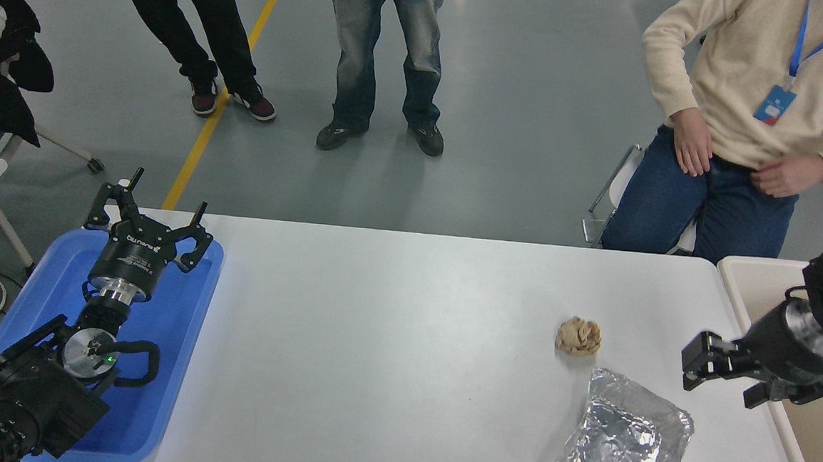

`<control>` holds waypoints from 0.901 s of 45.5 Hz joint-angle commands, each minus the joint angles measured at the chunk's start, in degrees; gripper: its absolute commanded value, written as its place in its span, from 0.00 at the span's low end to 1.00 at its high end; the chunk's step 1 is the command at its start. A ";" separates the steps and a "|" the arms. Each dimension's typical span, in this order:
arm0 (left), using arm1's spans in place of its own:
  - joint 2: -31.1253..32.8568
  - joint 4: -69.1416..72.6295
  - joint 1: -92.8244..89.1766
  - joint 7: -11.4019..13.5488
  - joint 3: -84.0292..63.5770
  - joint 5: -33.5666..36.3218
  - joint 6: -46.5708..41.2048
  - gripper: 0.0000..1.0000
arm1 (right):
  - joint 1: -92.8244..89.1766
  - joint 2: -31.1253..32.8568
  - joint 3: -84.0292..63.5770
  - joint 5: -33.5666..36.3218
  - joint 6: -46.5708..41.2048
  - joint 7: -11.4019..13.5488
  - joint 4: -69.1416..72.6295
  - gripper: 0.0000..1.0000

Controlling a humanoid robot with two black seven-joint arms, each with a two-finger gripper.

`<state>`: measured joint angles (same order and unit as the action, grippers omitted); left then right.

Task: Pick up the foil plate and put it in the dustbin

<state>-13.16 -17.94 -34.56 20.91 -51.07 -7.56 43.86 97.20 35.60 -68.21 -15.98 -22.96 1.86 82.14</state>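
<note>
The foil plate [620, 444], a crinkled silver tray, lies on the white table [390, 344] near its front right edge. The cream dustbin [743, 274] stands at the table's right end. My right gripper [716, 372] hangs low over the table's right edge, in front of the dustbin's near wall. It is above and to the right of the foil plate, apart from it, open and empty. My left gripper [149, 216] is parked open over the blue tray [184, 331] at the lower left.
A small crumpled tan paper ball [579, 335] lies just beyond the foil plate. A seated person in a cream sweater [743, 58] is at the far right. Two people's legs [383, 58] stand beyond the table's far edge.
</note>
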 commanded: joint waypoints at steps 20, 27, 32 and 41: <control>-0.02 0.01 0.01 0.19 0.00 0.00 0.00 1.00 | -15.37 1.05 9.05 2.44 7.84 0.08 -0.49 0.79; -0.02 0.01 0.01 0.10 0.00 0.00 0.00 1.00 | -18.36 0.97 13.54 6.13 8.19 0.17 -1.46 0.77; -0.02 0.01 0.01 0.19 0.00 -0.08 0.00 1.00 | -19.68 0.70 14.24 7.37 8.19 0.17 -3.39 0.74; -0.02 0.01 0.01 0.10 0.00 0.00 0.00 1.00 | -23.72 -1.40 14.59 7.37 11.79 0.25 -6.99 0.69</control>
<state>-13.19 -17.93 -34.53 21.04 -51.06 -7.60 43.86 78.17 35.93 -55.52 -9.83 -14.30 2.04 78.69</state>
